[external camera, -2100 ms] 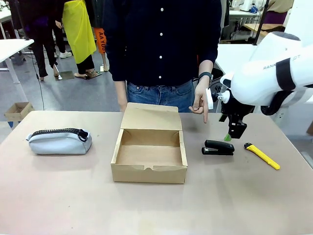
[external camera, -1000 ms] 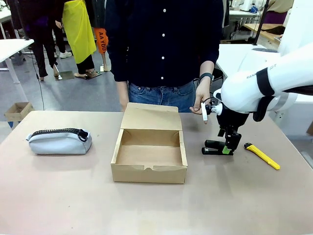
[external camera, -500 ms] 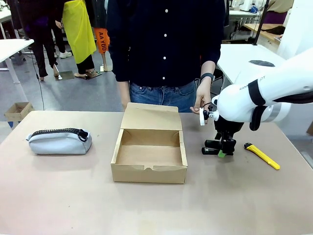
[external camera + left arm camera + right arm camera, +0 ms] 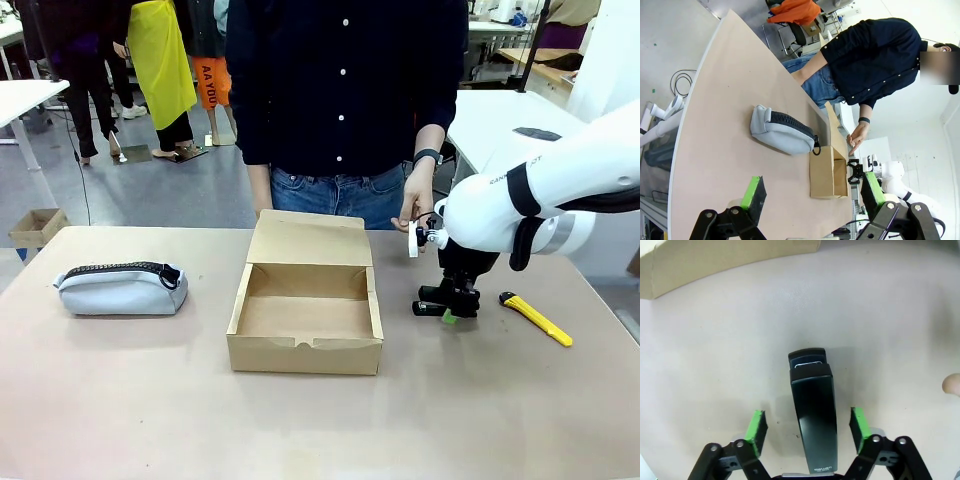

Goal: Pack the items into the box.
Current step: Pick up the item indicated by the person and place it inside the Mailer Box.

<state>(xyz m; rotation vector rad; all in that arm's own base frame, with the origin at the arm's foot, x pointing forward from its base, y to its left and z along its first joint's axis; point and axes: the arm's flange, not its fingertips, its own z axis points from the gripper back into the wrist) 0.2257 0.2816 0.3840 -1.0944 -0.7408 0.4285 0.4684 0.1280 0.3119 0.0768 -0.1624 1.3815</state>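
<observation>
The right claw (image 4: 808, 427) is down over the small black stapler-like tool (image 4: 812, 415). The tool lies flat on the pale desk (image 4: 300, 430), over toward the right edge, about halfway between the near and far edges.

In the right wrist view the claw is open. One green pad (image 4: 757, 432) stands on each long side of the tool, with a thin strip of desk showing on both sides. It has no hold on the tool yet. The tool's long side points straight out between the two pads, so I think a simple squeeze should catch it across its thin width.

The open brown cardboard box (image 4: 305, 355) sits in the middle of the desk, on the tool's left. The slim yellow-and-black utility knife (image 4: 535, 318) lies near the right edge. The soft grey-blue pouch with the black zipper (image 4: 122, 290) lies near the left edge.

The left claw (image 4: 812, 192) is wide open and holds nothing. It is far from the tool, so the right arm is the nearer one.
</observation>
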